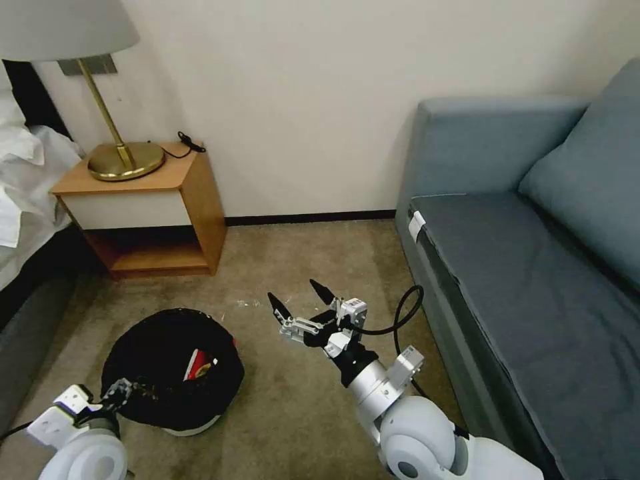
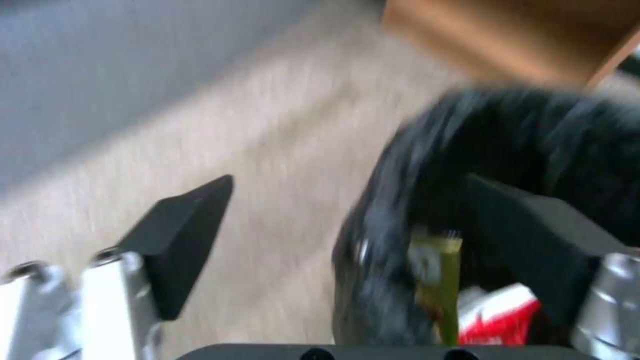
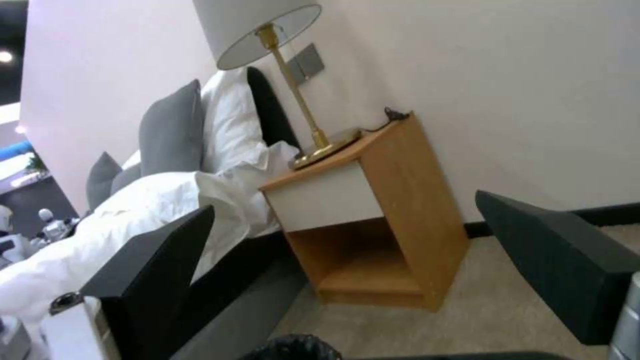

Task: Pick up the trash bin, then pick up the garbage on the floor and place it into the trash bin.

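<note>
The trash bin (image 1: 167, 353), white with a black bag lining, sits on the carpet at lower left. A red-and-white packet (image 1: 198, 365) of garbage lies inside it. The left wrist view shows the packet (image 2: 500, 320) beside a green-labelled piece (image 2: 443, 280). My left gripper (image 1: 123, 390) is at the bin's near rim. In its wrist view the left gripper (image 2: 347, 225) is open, with one finger outside the bag's rim (image 2: 380, 215) and one inside. My right gripper (image 1: 297, 297) hangs open and empty over the carpet right of the bin, and its wrist view shows the right gripper (image 3: 343, 205) open too.
A wooden nightstand (image 1: 153, 213) with a brass lamp (image 1: 123, 157) stands against the wall behind the bin. The bed (image 1: 27, 200) is at the left and a blue-grey sofa (image 1: 533, 267) at the right. Open carpet (image 1: 300, 413) lies between them.
</note>
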